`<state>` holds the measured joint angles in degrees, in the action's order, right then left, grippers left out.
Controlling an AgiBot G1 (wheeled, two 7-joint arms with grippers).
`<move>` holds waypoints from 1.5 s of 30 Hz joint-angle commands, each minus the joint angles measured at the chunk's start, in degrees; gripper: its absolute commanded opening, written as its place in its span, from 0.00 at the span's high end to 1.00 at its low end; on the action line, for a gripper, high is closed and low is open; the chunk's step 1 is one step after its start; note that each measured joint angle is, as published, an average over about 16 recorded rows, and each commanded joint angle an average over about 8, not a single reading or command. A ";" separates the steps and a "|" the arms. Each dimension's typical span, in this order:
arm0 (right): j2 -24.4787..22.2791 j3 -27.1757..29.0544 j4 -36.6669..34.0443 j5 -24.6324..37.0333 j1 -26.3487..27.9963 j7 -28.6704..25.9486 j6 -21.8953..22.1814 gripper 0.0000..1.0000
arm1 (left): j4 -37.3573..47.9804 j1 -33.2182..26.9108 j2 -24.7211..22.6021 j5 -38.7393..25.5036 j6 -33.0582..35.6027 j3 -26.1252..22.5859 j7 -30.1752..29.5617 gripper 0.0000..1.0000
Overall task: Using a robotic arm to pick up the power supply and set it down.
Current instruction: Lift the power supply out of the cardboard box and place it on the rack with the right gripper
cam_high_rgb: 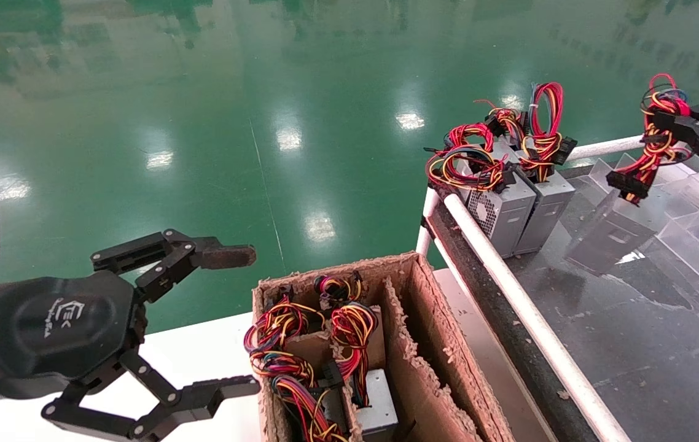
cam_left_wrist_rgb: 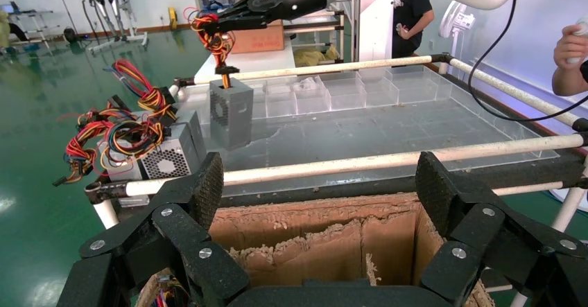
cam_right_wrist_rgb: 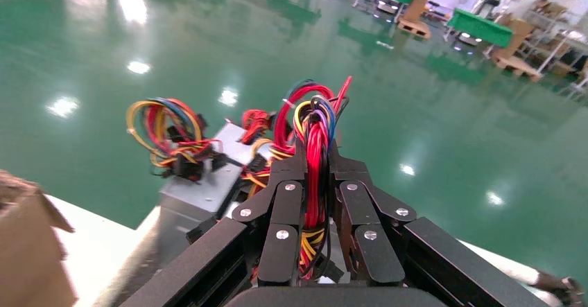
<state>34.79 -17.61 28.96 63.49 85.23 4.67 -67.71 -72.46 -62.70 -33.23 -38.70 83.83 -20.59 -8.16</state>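
Observation:
My right gripper (cam_high_rgb: 669, 123) is shut on the red, yellow and black wire bundle (cam_right_wrist_rgb: 315, 141) of a silver-grey power supply (cam_high_rgb: 609, 236). The box hangs upright from its wires at the glassy table top (cam_left_wrist_rgb: 388, 130); whether it touches the surface I cannot tell. The left wrist view shows the same power supply (cam_left_wrist_rgb: 231, 113) below the right gripper (cam_left_wrist_rgb: 211, 24), past the white rail. My left gripper (cam_high_rgb: 255, 320) hangs open with nothing in it, beside the cardboard box (cam_high_rgb: 441, 344) at lower left.
Two more power supplies (cam_high_rgb: 509, 209) stand side by side at the table's near-left corner. The cardboard box holds several others (cam_high_rgb: 374, 399) under tangled wires. White pipe rails (cam_high_rgb: 509, 288) edge the table. Clear dividers (cam_high_rgb: 693, 209) line its far side. A person (cam_left_wrist_rgb: 414, 9) stands beyond.

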 commanded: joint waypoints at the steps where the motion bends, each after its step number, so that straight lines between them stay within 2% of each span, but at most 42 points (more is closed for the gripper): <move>1: 1.07 -0.41 -1.60 1.02 1.36 1.28 0.95 1.00 | 0.00 0.00 0.00 0.00 0.00 0.00 0.00 0.00; 12: 6.09 -3.06 -12.81 5.11 7.85 4.93 0.89 1.00 | 0.00 0.00 0.00 0.01 0.00 -0.01 0.00 0.00; 27: 10.47 -5.09 -20.44 8.45 15.84 10.09 1.62 1.00 | 0.00 0.00 0.01 0.01 -0.01 -0.02 0.01 0.00; 45: 18.38 -8.10 -25.10 13.16 21.16 16.83 9.23 1.00 | 0.00 -0.01 0.01 0.02 -0.01 -0.03 0.01 0.00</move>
<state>53.00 -25.62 3.97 76.52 106.17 21.63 -58.81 -72.46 -62.70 -33.22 -38.68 83.82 -20.62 -8.15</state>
